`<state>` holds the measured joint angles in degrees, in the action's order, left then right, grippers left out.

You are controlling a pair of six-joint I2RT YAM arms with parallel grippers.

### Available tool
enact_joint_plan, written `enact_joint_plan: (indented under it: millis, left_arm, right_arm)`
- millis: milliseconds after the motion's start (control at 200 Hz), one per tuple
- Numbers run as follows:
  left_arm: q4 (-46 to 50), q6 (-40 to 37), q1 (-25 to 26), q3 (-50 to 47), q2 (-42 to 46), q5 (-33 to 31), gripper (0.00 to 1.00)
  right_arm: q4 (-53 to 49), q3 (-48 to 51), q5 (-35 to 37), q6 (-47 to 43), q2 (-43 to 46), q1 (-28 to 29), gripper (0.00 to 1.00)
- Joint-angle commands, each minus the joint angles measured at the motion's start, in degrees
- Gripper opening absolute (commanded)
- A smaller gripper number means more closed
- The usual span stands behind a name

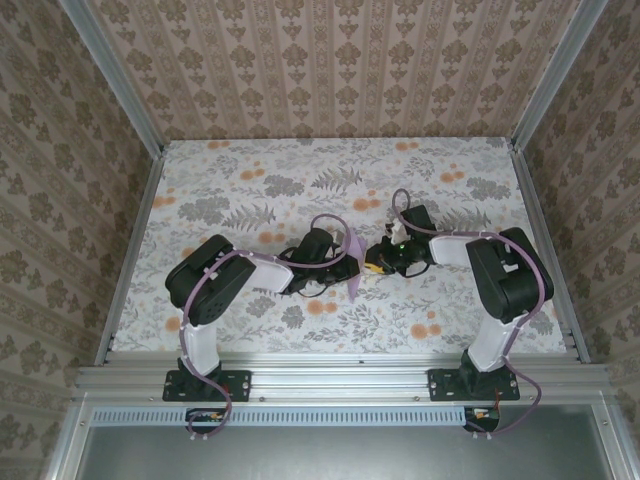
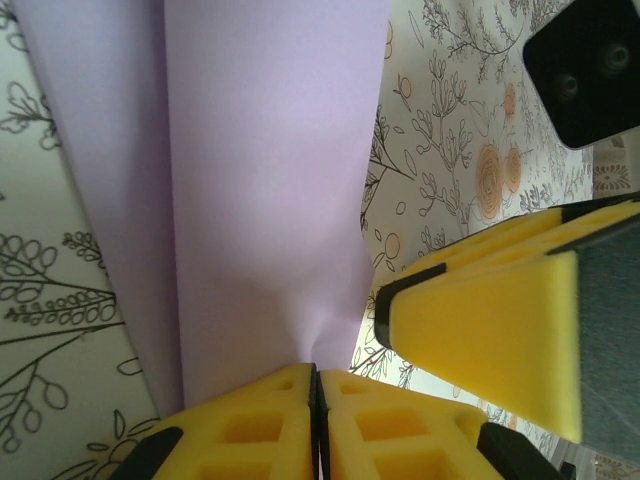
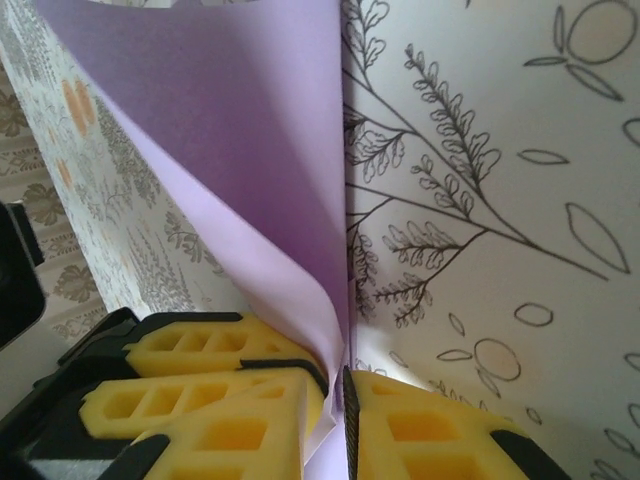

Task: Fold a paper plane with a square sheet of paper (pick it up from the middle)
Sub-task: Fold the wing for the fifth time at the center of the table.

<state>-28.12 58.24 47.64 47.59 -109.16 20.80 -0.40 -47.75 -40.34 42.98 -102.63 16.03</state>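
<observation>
2 black robot arms reach in from the near edge of a floral-patterned table [image 1: 250, 190] and meet close together near its middle. Between their tips is 1 sheet of paper [image 2: 270, 170], plain pale purple. From above it shows as a thin purple strip standing up off the tabletop.

The left gripper [image 2: 316, 372] has its 2 yellow foam fingers [image 2: 250, 430] pressed tight together. The bottom edge of the paper comes straight out of the seam between them, so this gripper is pinching the paper. From there the paper fans away from the camera. 1 straight crease runs its length, with a narrower, slightly darker panel to the left of the crease.

The right gripper [image 3: 338, 385] sits just beside the left one, tip to tip. Its 2 yellow fingers [image 3: 430, 430] stand slightly apart, with pale purple paper showing in the gap between them. The folded edge of the paper runs down into that gap. I cannot tell whether the fingers press on the paper or merely flank it. In this view the paper is bent into a V, and its 2 layers meet along a sharp fold right above the gap.

Patterned wallpaper [image 1: 330, 60] lines the walls around the table.
</observation>
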Motion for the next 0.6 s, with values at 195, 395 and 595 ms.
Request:
enact_joint_plan:
  millis: [195,395,595]
  left_arm:
    - [3.16,-2.06,0.26,-0.41,-0.52,0.3,0.15]
    - [3.83,-2.43,0.35,-0.16,-0.18,0.65,0.17]
    - [7.23,-4.49,0.77,1.01,1.94,0.5,0.23]
  right_arm:
    - [0.47,-2.09,-0.86,-0.8,-2.88,0.82,0.21]
    - [1.1,-2.24,-1.19,-0.7,-2.5,0.8,0.12]
    - [1.02,-2.33,-0.93,-0.97,-3.14,0.85,0.0]
